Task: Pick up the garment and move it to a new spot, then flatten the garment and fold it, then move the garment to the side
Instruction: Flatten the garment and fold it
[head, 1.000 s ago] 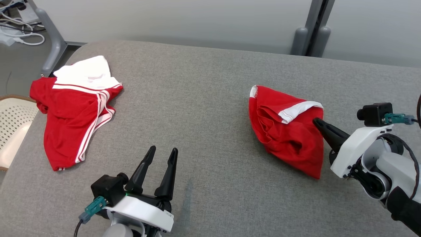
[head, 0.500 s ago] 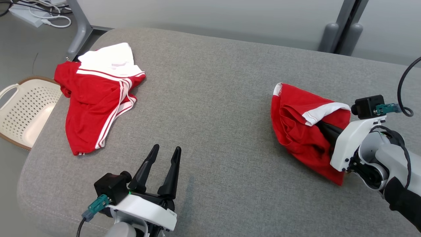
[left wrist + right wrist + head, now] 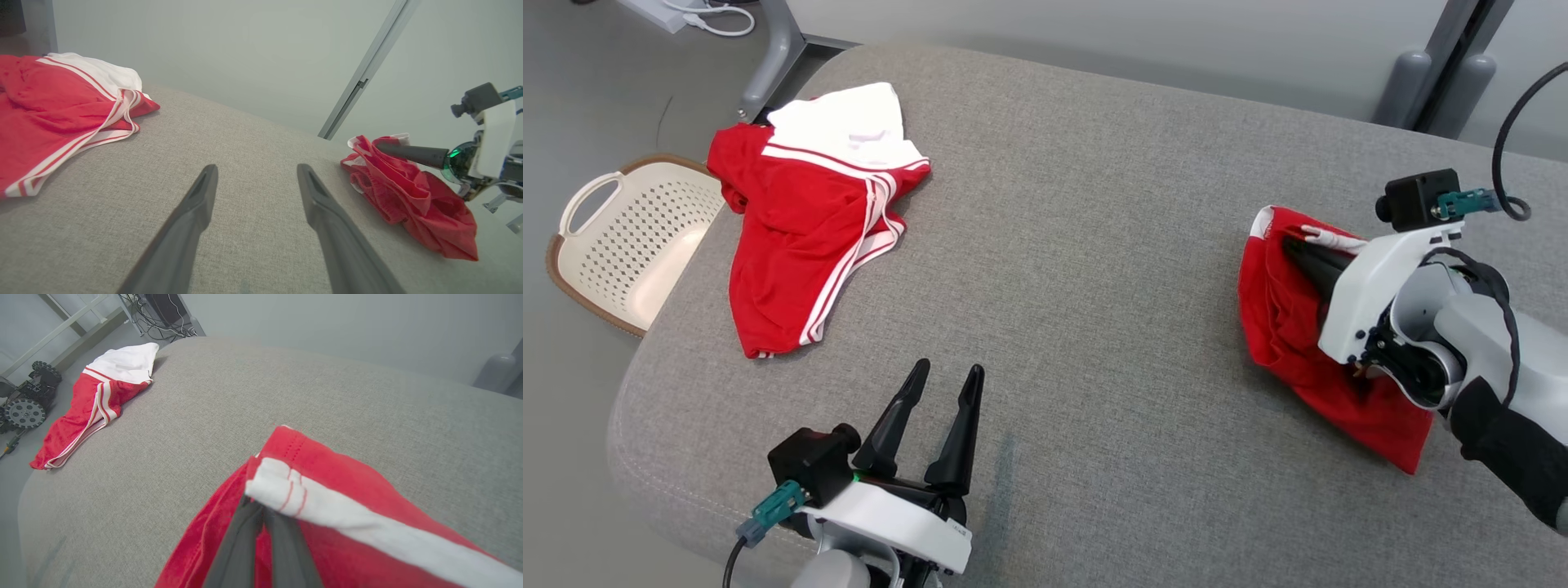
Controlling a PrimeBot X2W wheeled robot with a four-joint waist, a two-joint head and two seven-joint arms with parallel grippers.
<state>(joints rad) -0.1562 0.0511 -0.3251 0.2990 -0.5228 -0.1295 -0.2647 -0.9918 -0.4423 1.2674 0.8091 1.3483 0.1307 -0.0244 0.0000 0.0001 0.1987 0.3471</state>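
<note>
A crumpled red garment with a white band lies at the right of the grey padded table. My right gripper reaches across it from the right, shut and tucked under the white-banded edge. In the right wrist view the two fingers meet under the white band of the garment. The left wrist view shows that gripper pushing into the cloth bunched on the table. My left gripper stands open and empty near the front edge, far from the garment.
A second red and white garment is spread at the table's far left corner. On the floor beyond the left edge is a cream perforated basket. Grey posts stand behind the table at the back right.
The head camera has swung, shifting the whole picture. My right gripper has slid from the garment's right edge across it to the white band, bunching the cloth. The left arm has moved a little.
</note>
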